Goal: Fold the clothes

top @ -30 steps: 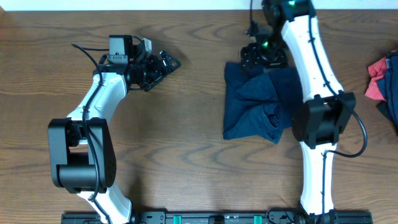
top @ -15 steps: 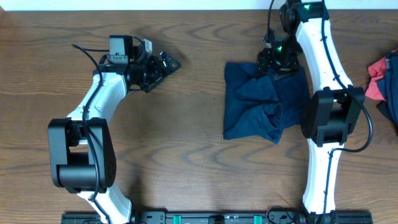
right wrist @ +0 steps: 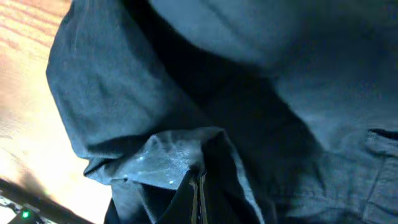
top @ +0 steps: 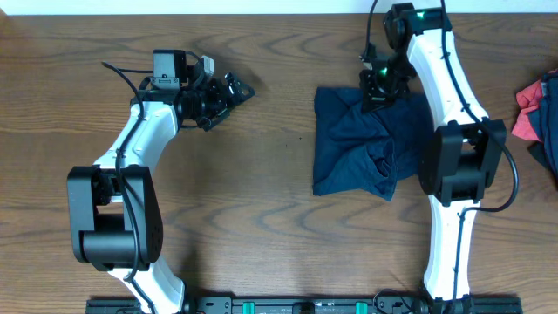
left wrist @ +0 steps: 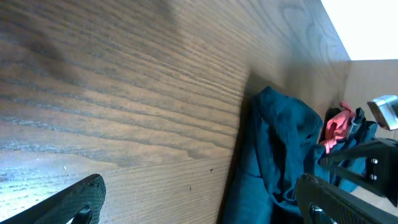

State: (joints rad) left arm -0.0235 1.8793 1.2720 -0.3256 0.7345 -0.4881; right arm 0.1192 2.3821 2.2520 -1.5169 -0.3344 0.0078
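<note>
Two fingers of right gripper (top: 381,85) pressing together, pinching raised fold of dark navy-blue soft fabric garment (top: 359,144) at its far edge. Cloth bunching around closed tips in right wrist view. Garment lying crumpled on right half of brown wooden table (top: 261,183), just beside right arm. Well apart on left side, left gripper (top: 235,89) hanging low over wood, fingers spread wide, gripping nothing. Red-and-pink cloth heap (top: 532,109) sitting at table's right edge.
</note>
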